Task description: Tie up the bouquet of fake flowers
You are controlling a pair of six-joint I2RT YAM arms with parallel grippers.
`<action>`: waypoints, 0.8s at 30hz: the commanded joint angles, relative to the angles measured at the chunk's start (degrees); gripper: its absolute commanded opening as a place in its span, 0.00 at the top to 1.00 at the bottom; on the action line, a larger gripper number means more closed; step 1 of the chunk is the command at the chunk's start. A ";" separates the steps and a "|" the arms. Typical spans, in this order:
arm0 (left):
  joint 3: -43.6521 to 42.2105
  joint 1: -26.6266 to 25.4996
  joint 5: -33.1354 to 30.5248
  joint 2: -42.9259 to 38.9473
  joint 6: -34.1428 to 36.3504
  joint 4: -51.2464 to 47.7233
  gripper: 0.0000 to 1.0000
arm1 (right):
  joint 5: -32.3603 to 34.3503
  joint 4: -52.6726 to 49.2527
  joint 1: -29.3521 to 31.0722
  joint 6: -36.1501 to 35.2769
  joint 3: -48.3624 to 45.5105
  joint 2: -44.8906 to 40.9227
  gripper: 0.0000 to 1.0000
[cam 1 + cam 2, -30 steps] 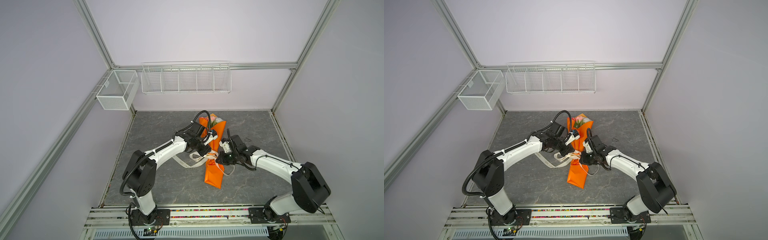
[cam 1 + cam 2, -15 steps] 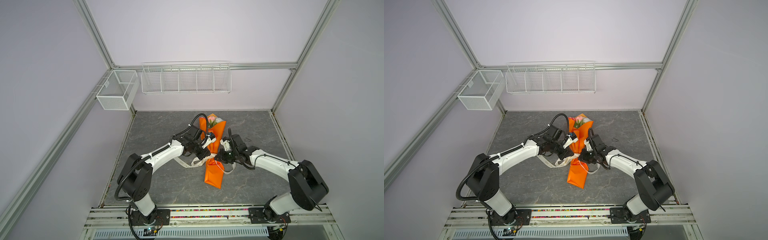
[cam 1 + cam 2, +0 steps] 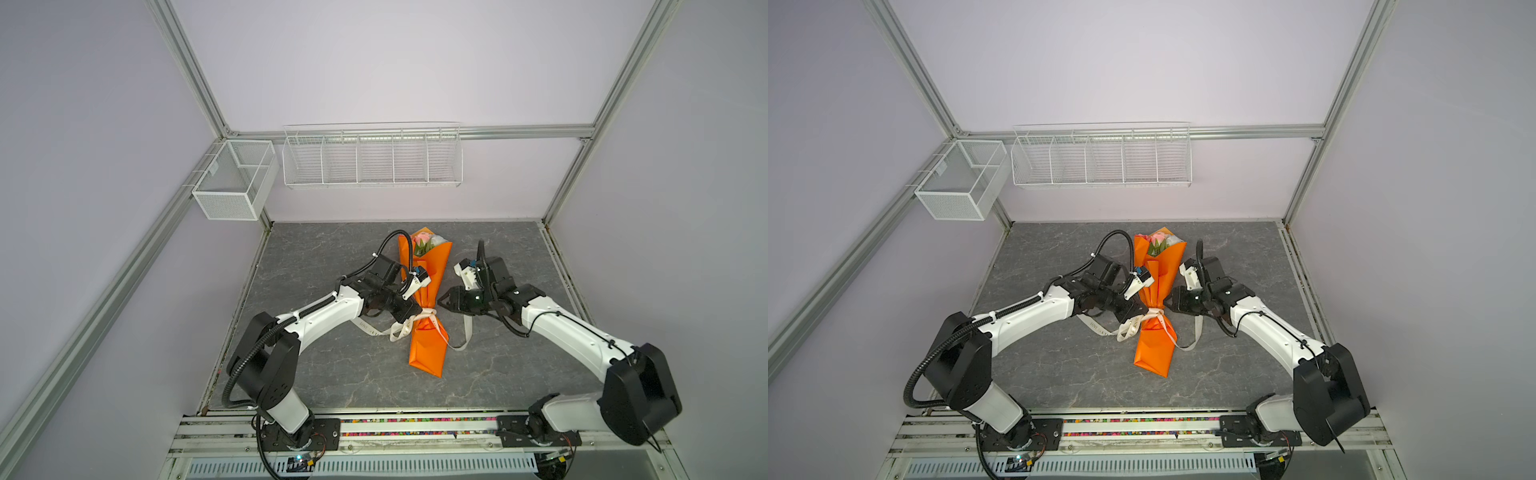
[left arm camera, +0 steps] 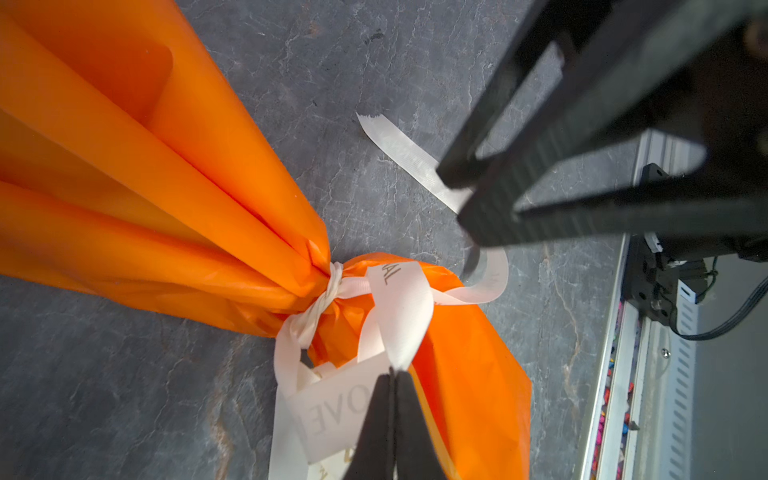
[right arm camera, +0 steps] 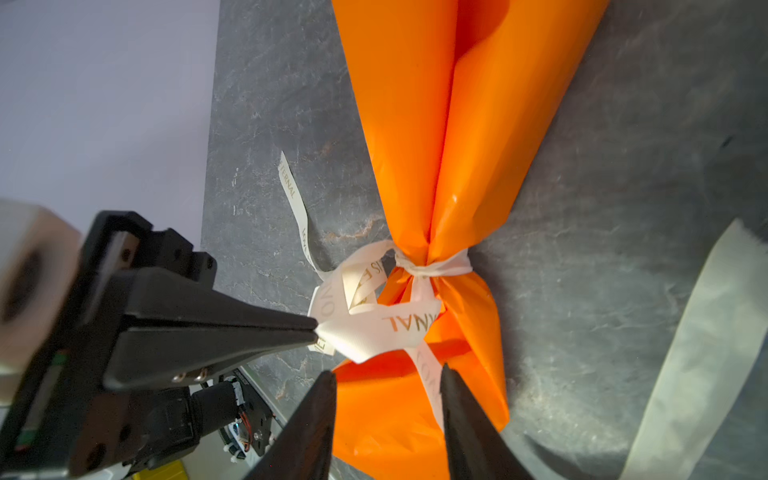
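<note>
Bouquet [image 3: 428,349] lies flat on the table [image 3: 353,374], looks light, orange paper soft and crushable, so pull the ribbon [image 4: 399,307], not the cone; left gripper [image 4: 394,376] pinches a ribbon loop, right gripper [image 5: 387,372] stands parted, empty, beside the cinched waist.

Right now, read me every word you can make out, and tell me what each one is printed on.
"ETERNAL": ribbon tail, small gold print.
"NAL": ribbon beside the knot, start of the word hidden in a fold.
"OVE": ribbon loop, first letter hidden.
The ribbon's other print is too creased or small to read. No other text is readable.
</note>
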 commanded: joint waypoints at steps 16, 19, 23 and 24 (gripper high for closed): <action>0.33 0.06 7.79 1.13 4.33 0.05 1.00 | -15.41 -26.26 2.18 -29.19 24.19 26.52 0.71; 0.70 0.08 8.15 1.45 4.95 -0.85 1.00 | -12.80 -30.25 2.53 -32.13 24.48 26.74 0.73; 1.51 0.08 8.33 2.08 5.97 -2.55 1.00 | -9.50 -31.39 2.73 -32.95 23.90 25.13 0.70; 1.78 0.08 8.55 2.29 6.29 -3.02 1.00 | -9.19 -32.20 2.89 -33.72 24.23 25.02 0.69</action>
